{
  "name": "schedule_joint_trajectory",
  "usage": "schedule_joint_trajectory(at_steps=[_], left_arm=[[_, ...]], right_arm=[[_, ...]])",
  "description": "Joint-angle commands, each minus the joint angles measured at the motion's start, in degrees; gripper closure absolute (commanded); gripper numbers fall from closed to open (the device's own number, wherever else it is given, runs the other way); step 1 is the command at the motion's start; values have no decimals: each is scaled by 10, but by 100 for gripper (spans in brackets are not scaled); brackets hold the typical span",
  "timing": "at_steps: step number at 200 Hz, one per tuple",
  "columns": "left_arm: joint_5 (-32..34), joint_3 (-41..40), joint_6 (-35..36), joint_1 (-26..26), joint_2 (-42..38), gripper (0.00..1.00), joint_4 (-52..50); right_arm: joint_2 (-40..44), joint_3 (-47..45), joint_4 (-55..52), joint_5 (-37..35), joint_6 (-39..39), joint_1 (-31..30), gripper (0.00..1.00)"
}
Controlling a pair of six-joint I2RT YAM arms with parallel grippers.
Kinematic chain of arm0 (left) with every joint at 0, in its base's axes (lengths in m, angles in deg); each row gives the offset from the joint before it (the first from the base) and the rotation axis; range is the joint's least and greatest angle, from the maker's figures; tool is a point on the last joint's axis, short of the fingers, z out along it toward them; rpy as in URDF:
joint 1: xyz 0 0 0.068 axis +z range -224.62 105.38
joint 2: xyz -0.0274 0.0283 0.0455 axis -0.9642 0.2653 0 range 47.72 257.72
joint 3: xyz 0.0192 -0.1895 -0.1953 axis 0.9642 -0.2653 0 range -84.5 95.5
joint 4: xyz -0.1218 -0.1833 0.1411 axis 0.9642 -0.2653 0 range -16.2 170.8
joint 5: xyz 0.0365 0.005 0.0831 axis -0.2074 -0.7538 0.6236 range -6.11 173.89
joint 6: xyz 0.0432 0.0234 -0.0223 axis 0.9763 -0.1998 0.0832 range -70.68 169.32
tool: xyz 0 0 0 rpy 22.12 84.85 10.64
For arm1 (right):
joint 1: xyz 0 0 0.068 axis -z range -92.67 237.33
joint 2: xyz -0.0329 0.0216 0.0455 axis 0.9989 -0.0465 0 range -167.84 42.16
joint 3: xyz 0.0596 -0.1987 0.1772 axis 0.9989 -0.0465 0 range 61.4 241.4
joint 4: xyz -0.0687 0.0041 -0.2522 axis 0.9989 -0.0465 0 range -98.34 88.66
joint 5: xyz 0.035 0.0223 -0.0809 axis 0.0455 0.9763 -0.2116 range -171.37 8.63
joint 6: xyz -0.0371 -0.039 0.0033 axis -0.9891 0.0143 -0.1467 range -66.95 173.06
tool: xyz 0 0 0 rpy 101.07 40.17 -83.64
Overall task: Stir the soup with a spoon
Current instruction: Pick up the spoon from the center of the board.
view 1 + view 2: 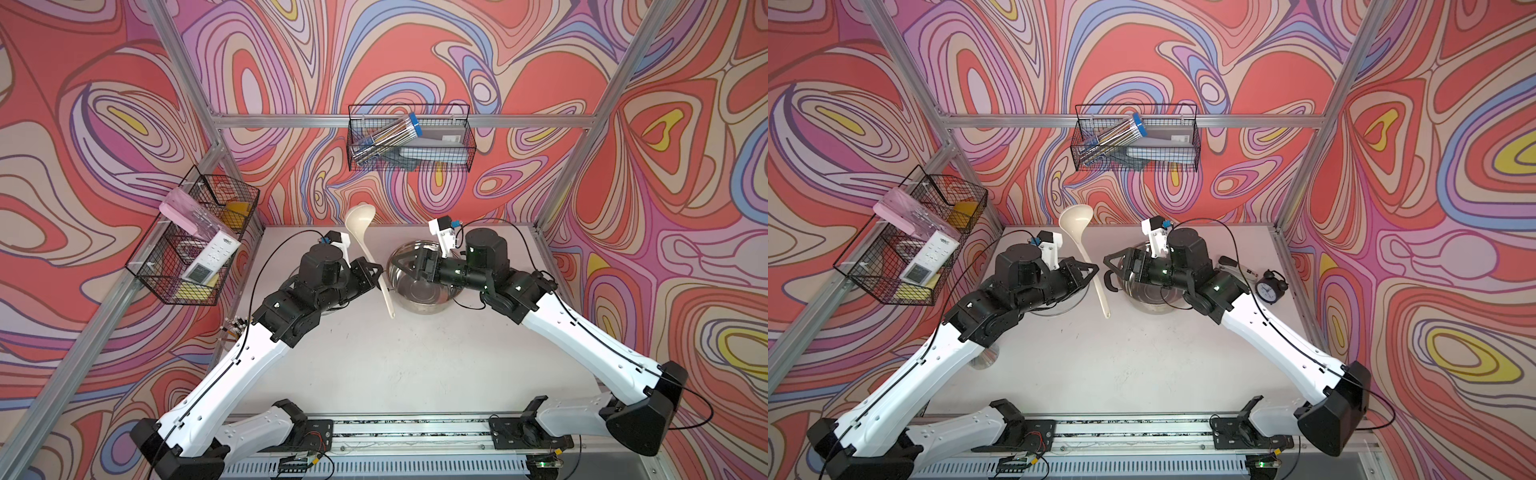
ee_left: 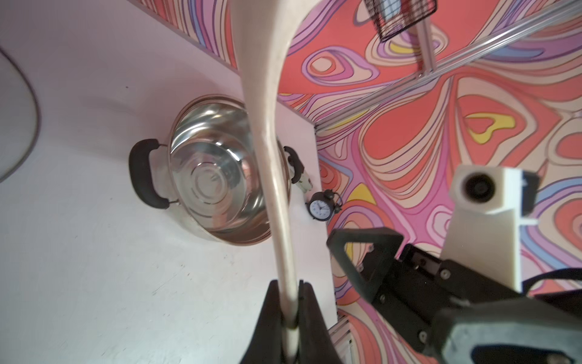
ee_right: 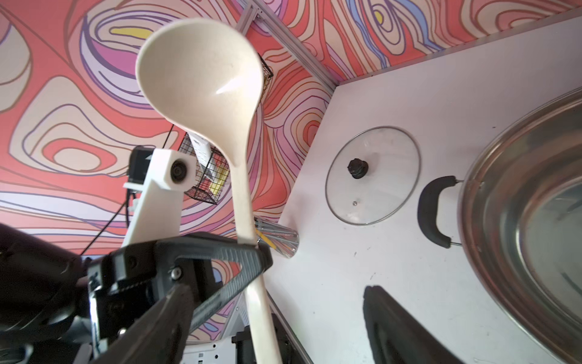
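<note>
My left gripper [image 1: 376, 275] [image 2: 289, 302] is shut on the long handle of the spoon [image 1: 360, 222] [image 1: 1076, 222], a cream ladle. It is held off the table, bowl [image 3: 201, 78] raised toward the back wall and handle end pointing to the front. The shiny steel pot [image 1: 419, 308] [image 1: 1150, 308] [image 2: 217, 176] stands just right of it. No soup shows in the pot; its bare bottom gleams. My right gripper [image 1: 407, 266] [image 3: 278, 286] hangs over the pot's left rim, open and holding nothing, a short way from the ladle handle.
A glass lid [image 3: 371, 176] lies on the table left of the pot, partly under my left arm. A cup of pencils [image 3: 277, 239] stands at the table's left edge. A black alarm clock [image 1: 1268, 286] sits at the right edge. Wire baskets [image 1: 409, 141] [image 1: 191, 241] hang on the walls.
</note>
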Motion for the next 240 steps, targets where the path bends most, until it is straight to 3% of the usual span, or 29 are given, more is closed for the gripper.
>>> schedule_joint_trajectory(at_steps=[1,56,90,145,240], left_arm=[[-61,-43,-114,38,-8,100,200],[-125,-57,-234,77,29,100,355],[-156,-51,-229,79,25,100,347],[-169,-61,-225,78,16,100,351],[-177,-78,-248,79,13,100,393]], right_arm=[[24,-13,78,26,41,-3,13],[13,2,85,28,63,-3,22],[15,6,86,14,74,-3,25],[-5,20,108,60,101,-3,45],[-7,22,77,109,106,-9,62]])
